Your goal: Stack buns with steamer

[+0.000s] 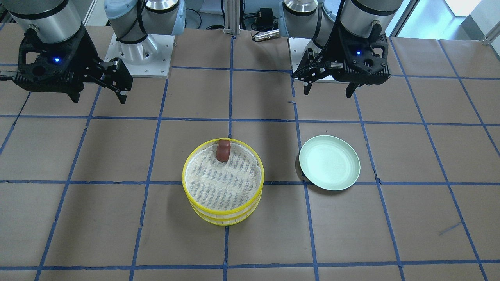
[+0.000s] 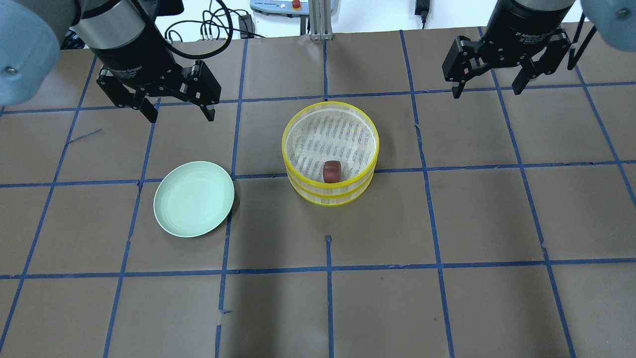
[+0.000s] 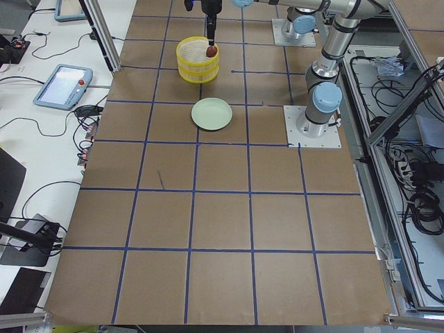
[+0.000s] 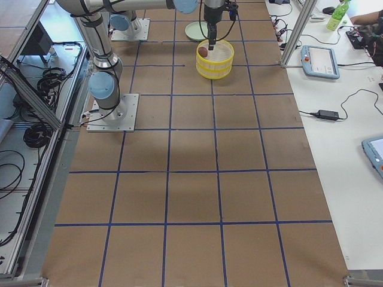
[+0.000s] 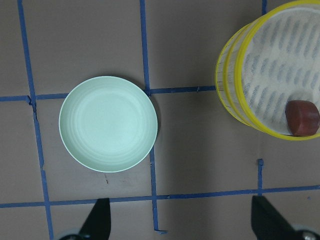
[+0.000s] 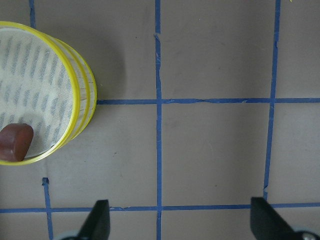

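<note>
Two yellow-rimmed steamer trays [image 2: 328, 191] stand stacked at the table's middle, also in the front view [image 1: 222, 207]. A reddish-brown bun [image 2: 332, 171] lies in the top tray by the rim nearest me; it also shows in the front view [image 1: 223, 150], the left wrist view [image 5: 302, 118] and the right wrist view [image 6: 15, 142]. The white bun is not in view. My left gripper [image 2: 181, 117] is open and empty, high over the table behind the green bowl. My right gripper [image 2: 486, 92] is open and empty, high at the far right.
An empty pale green bowl [image 2: 194, 199] sits left of the steamer, also in the left wrist view [image 5: 108, 123]. The table is brown paper with a blue tape grid [image 2: 328, 268]. Tablets and cables [image 3: 66, 83] lie on a side bench.
</note>
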Robot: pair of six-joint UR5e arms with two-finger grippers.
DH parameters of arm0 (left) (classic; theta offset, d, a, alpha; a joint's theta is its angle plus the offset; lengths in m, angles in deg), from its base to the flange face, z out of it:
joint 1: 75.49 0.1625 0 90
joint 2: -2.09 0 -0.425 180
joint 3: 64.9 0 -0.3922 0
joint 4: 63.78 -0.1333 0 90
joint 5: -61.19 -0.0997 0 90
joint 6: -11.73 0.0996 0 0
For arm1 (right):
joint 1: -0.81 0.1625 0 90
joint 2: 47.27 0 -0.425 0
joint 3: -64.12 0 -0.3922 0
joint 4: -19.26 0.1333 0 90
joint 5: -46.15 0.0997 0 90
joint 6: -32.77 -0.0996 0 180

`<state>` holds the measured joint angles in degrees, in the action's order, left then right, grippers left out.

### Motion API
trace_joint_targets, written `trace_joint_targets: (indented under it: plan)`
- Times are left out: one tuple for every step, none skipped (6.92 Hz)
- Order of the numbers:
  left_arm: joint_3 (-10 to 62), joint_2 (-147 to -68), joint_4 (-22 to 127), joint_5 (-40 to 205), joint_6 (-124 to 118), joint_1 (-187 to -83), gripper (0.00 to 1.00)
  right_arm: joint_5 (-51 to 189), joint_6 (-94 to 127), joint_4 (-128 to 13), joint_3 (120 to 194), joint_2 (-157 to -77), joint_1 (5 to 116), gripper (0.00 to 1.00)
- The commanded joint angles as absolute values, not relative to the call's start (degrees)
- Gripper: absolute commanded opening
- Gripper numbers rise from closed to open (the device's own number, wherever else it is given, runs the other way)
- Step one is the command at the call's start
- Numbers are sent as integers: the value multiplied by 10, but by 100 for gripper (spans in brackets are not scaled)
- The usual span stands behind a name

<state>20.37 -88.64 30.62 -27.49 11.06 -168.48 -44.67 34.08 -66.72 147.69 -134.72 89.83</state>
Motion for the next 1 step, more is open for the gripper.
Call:
trace_joint_targets:
  plan:
    - [204,-886,306,-275,111,-1684,100,-433,341,-666,1477,-1347,898,100]
